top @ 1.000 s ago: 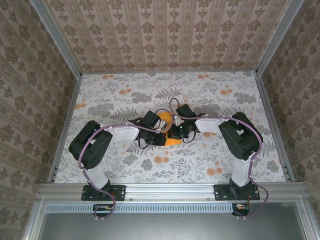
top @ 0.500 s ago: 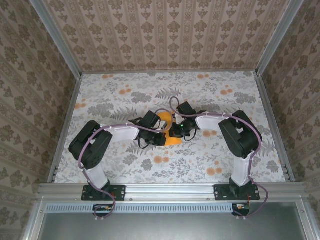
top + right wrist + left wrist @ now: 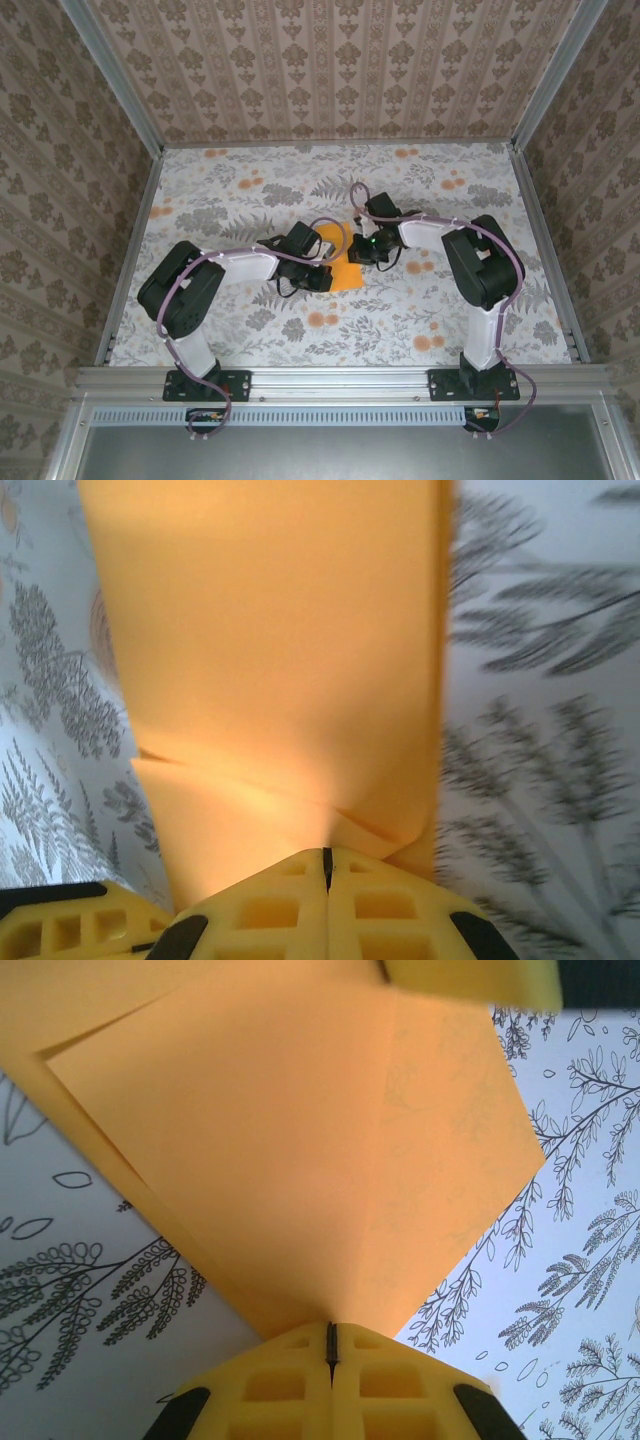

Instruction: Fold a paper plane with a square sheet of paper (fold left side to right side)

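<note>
The square sheet of paper [image 3: 342,270] is bright orange and lies mid-table, folded into overlapping flaps with creases. My left gripper [image 3: 326,273] is at its left side. In the left wrist view the paper [image 3: 300,1140] narrows to a corner that runs into the shut jaws of the left gripper [image 3: 330,1330], and a shadow lies under it. My right gripper [image 3: 357,254] is at the sheet's right edge. In the right wrist view a buckled flap of the paper [image 3: 270,650] rises into the shut right gripper [image 3: 327,855].
The floral table cover [image 3: 240,200] lies flat all round the sheet. Metal rails and patterned walls [image 3: 130,110] close in the left, right and far sides. Both arm bases stand on the near rail [image 3: 340,382].
My right gripper has moved towards the far side and slightly right, uncovering more of the orange sheet. The left arm has stayed put.
</note>
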`<act>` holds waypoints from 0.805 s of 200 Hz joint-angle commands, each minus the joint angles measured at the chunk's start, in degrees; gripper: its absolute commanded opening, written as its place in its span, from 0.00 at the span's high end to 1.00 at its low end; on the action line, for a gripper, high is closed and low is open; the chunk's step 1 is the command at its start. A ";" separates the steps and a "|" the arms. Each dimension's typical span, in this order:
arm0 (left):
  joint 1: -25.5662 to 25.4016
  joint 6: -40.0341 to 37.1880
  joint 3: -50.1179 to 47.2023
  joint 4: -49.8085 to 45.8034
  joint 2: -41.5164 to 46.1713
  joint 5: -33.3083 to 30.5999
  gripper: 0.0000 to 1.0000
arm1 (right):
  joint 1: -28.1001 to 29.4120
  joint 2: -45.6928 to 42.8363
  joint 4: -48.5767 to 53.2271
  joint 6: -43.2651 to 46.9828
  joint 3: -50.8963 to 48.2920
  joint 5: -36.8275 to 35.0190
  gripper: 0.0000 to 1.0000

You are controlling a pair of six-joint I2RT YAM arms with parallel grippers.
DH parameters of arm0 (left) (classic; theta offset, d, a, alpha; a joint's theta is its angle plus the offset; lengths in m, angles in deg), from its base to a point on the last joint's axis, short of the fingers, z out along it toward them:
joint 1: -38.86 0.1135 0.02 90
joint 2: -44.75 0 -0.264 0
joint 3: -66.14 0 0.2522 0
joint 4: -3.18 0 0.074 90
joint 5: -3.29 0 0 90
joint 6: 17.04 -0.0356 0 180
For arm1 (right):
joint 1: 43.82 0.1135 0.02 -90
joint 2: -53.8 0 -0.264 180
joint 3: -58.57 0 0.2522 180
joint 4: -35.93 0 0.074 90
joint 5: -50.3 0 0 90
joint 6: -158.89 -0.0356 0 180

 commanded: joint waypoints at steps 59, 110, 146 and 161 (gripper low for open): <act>0.04 -1.39 -1.84 -6.61 -0.61 -3.55 1.00 | -6.05 2.27 3.06 4.10 4.70 -3.96 1.00; 0.05 -1.22 -1.73 -6.24 0.29 -3.78 1.00 | -5.05 -7.17 -1.38 1.50 -0.11 2.48 1.00; -0.04 -1.07 -1.73 -6.18 0.71 -4.01 1.00 | -0.14 -7.13 -8.51 -4.61 -5.88 7.80 1.00; -0.04 -1.17 -1.64 -6.24 0.79 -3.83 1.00 | 1.08 -5.11 -9.80 -5.62 -5.84 7.89 1.00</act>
